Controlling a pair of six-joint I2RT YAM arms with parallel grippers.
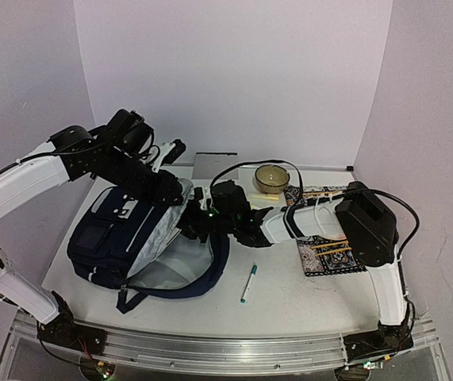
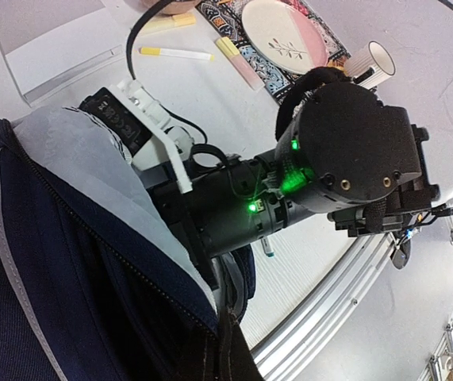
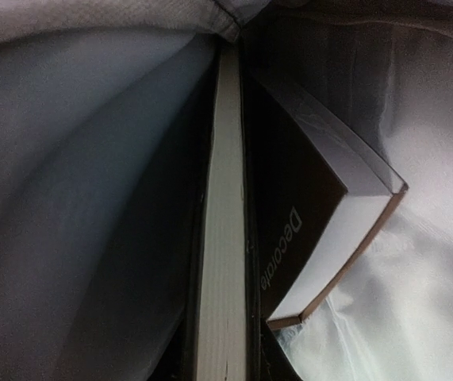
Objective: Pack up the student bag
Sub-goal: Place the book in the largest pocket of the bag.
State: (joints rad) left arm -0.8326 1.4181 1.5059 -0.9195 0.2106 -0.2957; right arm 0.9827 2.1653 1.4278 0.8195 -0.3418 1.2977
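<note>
Page edges of one book [image 3: 222, 238] fill my right wrist view, with a second book [image 3: 321, 214] leaning at its 3 o'clock. Both sit inside the bag [image 1: 107, 230], at 9 o'clock on the table [image 1: 305, 298]. Left gripper [image 1: 169, 186], fully closed, pinches its 12 o'clock rim. Right gripper [image 1: 197, 222] reaches in from 3 o'clock; I cannot tell its opening.

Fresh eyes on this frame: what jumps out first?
The big navy student bag lies open at the table's left-centre, with the right arm reaching into its pale-lined mouth and the left hand at the bag's upper rim. Inside, the right wrist view shows a book standing on edge beside a dark-covered book. A lone pen lies on the table near the bag's right side.
</note>
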